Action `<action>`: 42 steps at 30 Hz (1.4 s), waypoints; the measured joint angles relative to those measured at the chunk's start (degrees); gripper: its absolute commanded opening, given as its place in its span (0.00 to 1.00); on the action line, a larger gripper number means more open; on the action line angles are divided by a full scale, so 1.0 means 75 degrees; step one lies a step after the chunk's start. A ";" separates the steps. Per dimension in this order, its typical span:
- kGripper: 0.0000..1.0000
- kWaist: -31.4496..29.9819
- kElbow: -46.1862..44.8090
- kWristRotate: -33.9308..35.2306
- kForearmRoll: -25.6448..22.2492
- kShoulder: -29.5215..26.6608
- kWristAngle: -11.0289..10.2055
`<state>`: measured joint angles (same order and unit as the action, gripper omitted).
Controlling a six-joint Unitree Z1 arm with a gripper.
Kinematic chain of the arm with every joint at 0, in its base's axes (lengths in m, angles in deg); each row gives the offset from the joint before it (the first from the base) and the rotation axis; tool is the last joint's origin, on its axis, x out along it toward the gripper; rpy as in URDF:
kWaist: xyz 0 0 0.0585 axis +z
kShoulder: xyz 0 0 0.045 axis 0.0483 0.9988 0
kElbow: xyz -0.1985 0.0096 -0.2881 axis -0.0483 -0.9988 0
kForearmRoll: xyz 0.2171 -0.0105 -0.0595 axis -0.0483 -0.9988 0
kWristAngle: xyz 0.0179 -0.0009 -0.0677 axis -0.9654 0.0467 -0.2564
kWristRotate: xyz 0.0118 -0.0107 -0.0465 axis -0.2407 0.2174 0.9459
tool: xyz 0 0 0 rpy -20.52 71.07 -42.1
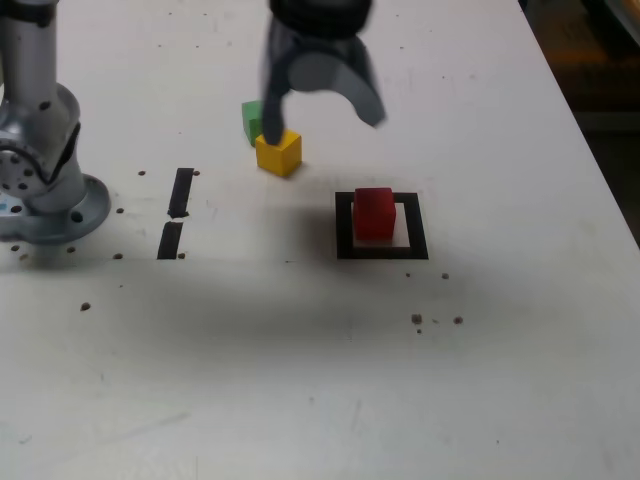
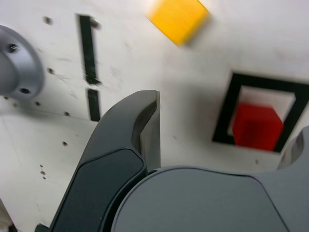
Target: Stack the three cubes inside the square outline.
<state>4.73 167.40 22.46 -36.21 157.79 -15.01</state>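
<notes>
A: Where's the red cube [image 1: 375, 214]?
B: On the white centre of the black square outline [image 1: 421, 238], sitting nearer its left side than its right in the exterior view.

A: Anything stacked on it?
B: No, its top is bare.

A: And the yellow cube [image 1: 279, 153]?
B: On the white table [image 1: 500, 340], outside the outline, up and to the left of it in the exterior view. It's turned at an angle.

A: The green cube [image 1: 251, 121]?
B: Just beyond the yellow one, also on the table. Whether those two touch, I can't tell; a blurred finger crosses the view there.

A: What about the gripper [image 1: 322, 122]?
B: Raised above the table, jaws spread wide, with nothing between them.

A: Further out?
B: Two black strips [image 1: 181, 192] lie end to end at the exterior view's left. Past them is a round metal foot [image 1: 75, 217], with small dark holes [image 1: 85, 307] in the tabletop nearby.
</notes>
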 measured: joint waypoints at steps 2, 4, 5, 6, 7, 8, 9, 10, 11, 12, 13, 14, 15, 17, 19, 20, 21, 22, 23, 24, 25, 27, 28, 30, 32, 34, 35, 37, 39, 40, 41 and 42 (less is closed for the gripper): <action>0.99 0.0246 -0.0169 -0.0098 0.0043 -0.0315 -0.0051; 0.99 0.0523 -0.0420 -0.0435 0.0140 -0.0440 -0.0178; 0.99 0.0737 -0.0592 -0.0632 0.0204 -0.0424 -0.0283; 0.99 0.0935 -0.0754 -0.0867 0.0242 -0.0383 -0.0414; 0.99 0.1066 -0.0892 -0.1134 0.0288 -0.0368 -0.0542; 0.99 0.1149 -0.1009 -0.1390 0.0369 -0.0368 -0.0652; 0.99 0.1179 -0.1097 -0.1648 0.0488 -0.0368 -0.0717; 0.99 0.1180 -0.1175 -0.1913 0.0599 -0.0364 -0.0748; 0.99 0.1175 -0.1266 -0.2166 0.0722 -0.0344 -0.0758; 0.99 0.1174 -0.1365 -0.2427 0.0871 -0.0310 -0.0759; 0.99 0.1180 -0.1494 -0.2724 0.1049 -0.0261 -0.0760; 0.99 0.1192 -0.1621 -0.2974 0.1223 -0.0218 -0.0764; 1.00 0.1199 -0.1746 -0.3188 0.1386 -0.0194 -0.0776; 1.00 0.1158 -0.1988 -0.3515 0.1723 -0.0195 -0.0849; 1.00 0.1107 -0.2106 -0.3696 0.1908 -0.0236 -0.0967; 1.00 0.1095 -0.2137 -0.3791 0.1990 -0.0279 -0.1027; 1.00 0.1085 -0.2171 -0.3882 0.2046 -0.0330 -0.1082; 1.00 0.1063 -0.2238 -0.3977 0.2091 -0.0394 -0.1146; 1.00 0.1044 -0.2314 -0.4027 0.2128 -0.0448 -0.1182; 1.00 0.1035 -0.2396 -0.4066 0.2177 -0.0496 -0.1199; 1.00 0.1036 -0.2477 -0.4110 0.2248 -0.0536 -0.1213; 1.00 0.1038 -0.2581 -0.4183 0.2382 -0.0565 -0.1233; 1.00 0.1038 -0.2625 -0.4221 0.2452 -0.0568 -0.1233; 1.00 0.1038 -0.2713 -0.4273 0.2608 -0.0570 -0.1232; 1.00 0.1038 -0.2760 -0.4310 0.2741 -0.0566 -0.1219; 1.00 0.1038 -0.2760 -0.4354 0.2855 -0.0551 -0.1191; 1.00 0.1038 -0.2760 -0.4378 0.2913 -0.0536 -0.1183; 0.99 0.1038 -0.2766 -0.4436 0.3016 -0.0519 -0.1175; 0.99 0.1038 -0.2790 -0.4466 0.3059 -0.0519 -0.1177; 0.99 0.1038 -0.2825 -0.4509 0.3114 -0.0519 -0.1184; 1.00 0.1038 -0.2873 -0.4563 0.3202 -0.0519 -0.1201; 1.00 0.1038 -0.2935 -0.4610 0.3297 -0.0518 -0.1226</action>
<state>12.52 145.39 -12.11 -11.49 153.91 -24.21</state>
